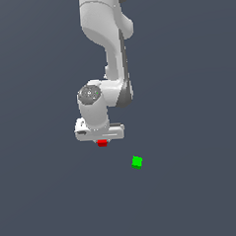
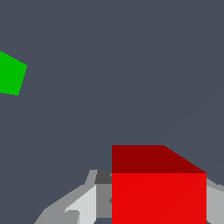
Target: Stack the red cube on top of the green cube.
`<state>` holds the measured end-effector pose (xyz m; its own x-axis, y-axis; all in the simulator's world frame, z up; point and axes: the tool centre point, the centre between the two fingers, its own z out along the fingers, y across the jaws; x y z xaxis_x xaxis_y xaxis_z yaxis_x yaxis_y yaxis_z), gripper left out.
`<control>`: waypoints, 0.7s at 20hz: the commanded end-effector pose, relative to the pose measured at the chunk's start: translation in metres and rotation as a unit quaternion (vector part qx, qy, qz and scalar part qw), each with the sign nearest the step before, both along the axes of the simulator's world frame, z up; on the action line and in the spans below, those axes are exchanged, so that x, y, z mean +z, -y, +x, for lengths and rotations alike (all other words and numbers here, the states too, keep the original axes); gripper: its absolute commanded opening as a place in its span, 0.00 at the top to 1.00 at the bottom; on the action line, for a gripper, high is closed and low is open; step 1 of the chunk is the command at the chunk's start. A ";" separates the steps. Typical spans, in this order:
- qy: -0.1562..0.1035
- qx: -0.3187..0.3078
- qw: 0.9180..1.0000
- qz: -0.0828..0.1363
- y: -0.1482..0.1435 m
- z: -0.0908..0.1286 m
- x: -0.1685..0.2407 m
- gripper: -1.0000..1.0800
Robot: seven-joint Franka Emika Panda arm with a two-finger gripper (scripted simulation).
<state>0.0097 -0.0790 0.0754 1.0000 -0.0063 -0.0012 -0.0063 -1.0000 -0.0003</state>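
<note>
The red cube (image 1: 102,143) shows just under the white gripper (image 1: 102,141) in the exterior view. In the wrist view the red cube (image 2: 158,192) fills the space between the two grey fingers (image 2: 83,205), which touch it on both sides, so the gripper (image 2: 158,208) is shut on it. I cannot tell whether the cube rests on the floor or is lifted. The green cube (image 1: 137,162) lies apart on the floor, toward the exterior view's right and nearer the camera than the gripper. It shows partly cut off at the wrist view's edge (image 2: 11,73).
The white arm (image 1: 107,31) rises straight above the gripper. The floor (image 1: 194,199) is a plain dark grey surface with no other objects in view.
</note>
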 end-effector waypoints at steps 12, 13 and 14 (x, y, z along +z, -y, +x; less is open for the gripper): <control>0.001 0.000 1.000 0.000 0.000 0.001 0.043 1.00; 0.001 0.000 1.000 0.000 -0.001 0.002 0.042 1.00; 0.001 0.000 1.000 0.000 -0.003 0.003 0.042 1.00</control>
